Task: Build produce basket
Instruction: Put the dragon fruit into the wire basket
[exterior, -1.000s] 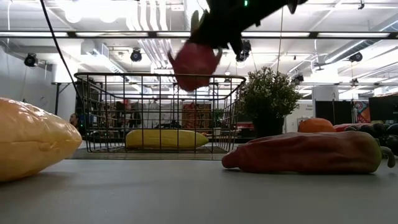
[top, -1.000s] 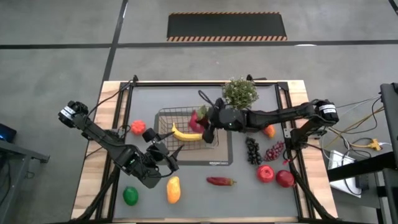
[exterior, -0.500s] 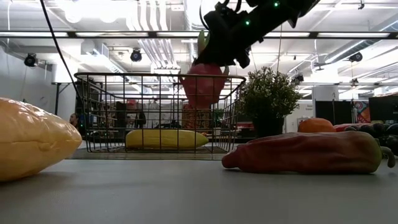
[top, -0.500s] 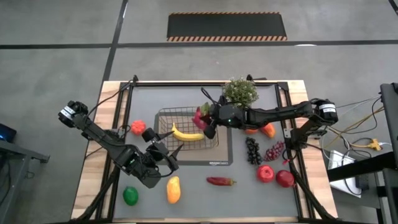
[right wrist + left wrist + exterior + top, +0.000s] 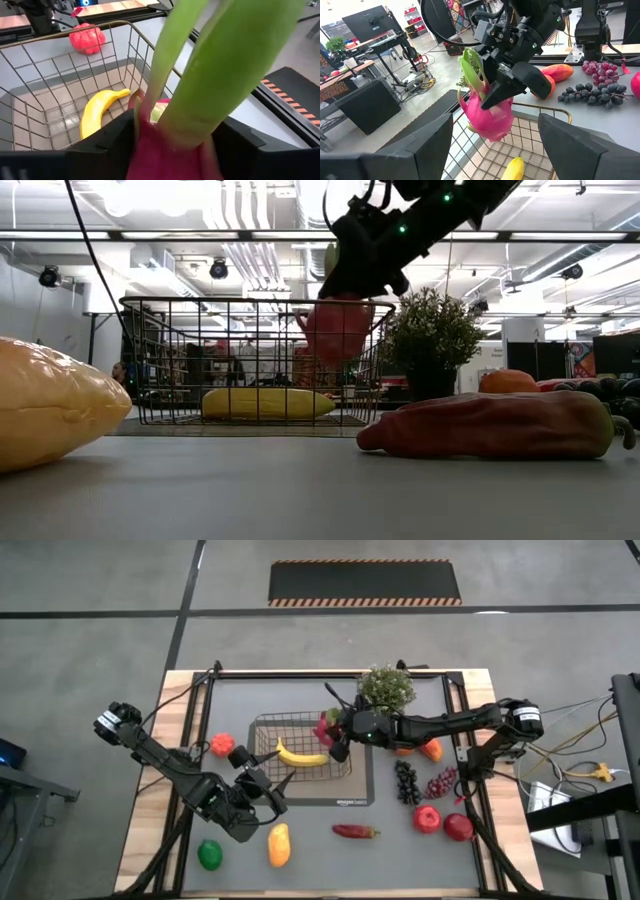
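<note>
The right gripper is positioned over the right end of the basket, with the pink dragon fruit between its fingers; the low view shows the fruit hanging at rim level, partly inside the wire walls. The fingers appear to be in contact with the fruit's upper part beside the green leaf tips, but whether the grip is firm or being let go cannot be determined from these views. The left gripper waits by the front left corner of the basket, left of centre, with its fingers spread and nothing between them. The basket stands on a dark mat at mid-table and contains one yellow banana lying flat on its floor. Handling assessment: the dragon fruit appears to be a light, hollow toy with a smooth, probably slippery skin; the leaf tips look flexible and are judged a poor hold. Take hold across the widest part of the body. The wire basket looks rigid, so a low drop should do no damage, though the fruit may roll onto the banana. Legible markings: white lettering on the mat's front edge, apparently beginning "amazon", the rest too small to read with confidence. Other labels are visible on both arms.
</note>
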